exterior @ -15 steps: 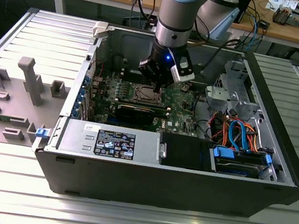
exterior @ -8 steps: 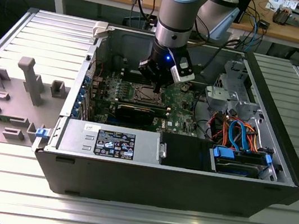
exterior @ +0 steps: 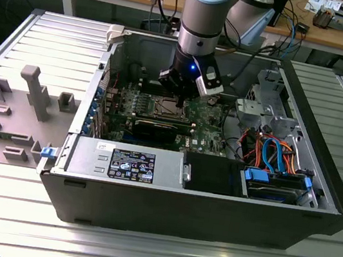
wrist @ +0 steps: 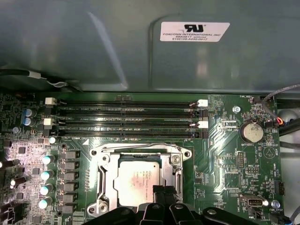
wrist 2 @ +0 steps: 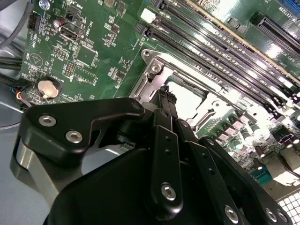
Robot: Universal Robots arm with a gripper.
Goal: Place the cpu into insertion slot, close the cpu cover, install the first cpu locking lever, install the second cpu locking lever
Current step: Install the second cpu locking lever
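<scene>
1. Up close in the second wrist view: black gripper (wrist 2: 164,93) body with screw heads, its two fingers drawn together to a narrow tip, nothing seen clamped between them.
2. Same gripper (wrist: 161,191) in the first wrist view, tips poised at the edge of the cpu (wrist: 133,180), just over it; whether touching cannot be told.
3. Seated flat in the socket: cpu, silver-grey top faintly stained, framed by the cpu cover (wrist: 107,173), which seems to lie down around it.
4. Along the cover's far side: a thin wire lever (wrist: 140,147); latched or loose, cannot tell.
5. Beyond the socket: four long black memory slots (wrist: 126,117) with white clips, then the grey case wall carrying a white label (wrist: 194,31).
6. Beside the socket on the green board: a coin battery (wrist: 251,132), also seen in the second wrist view (wrist 2: 47,89); on the opposite side, a row of silver-topped capacitors (wrist: 46,173).
7. From the exterior view: arm reaching straight down into the open computer case (exterior: 209,219), gripper (exterior: 180,94) just above the insertion slot (exterior: 168,108) mid-board.
8. Nearer in that case: a grey power supply (exterior: 127,162) and, toward the exterior view's right, blue cables (exterior: 272,151).
9. Outside the case, on the exterior view's left: a grey fixture (exterior: 34,90) standing on the ribbed table (exterior: 138,254).
</scene>
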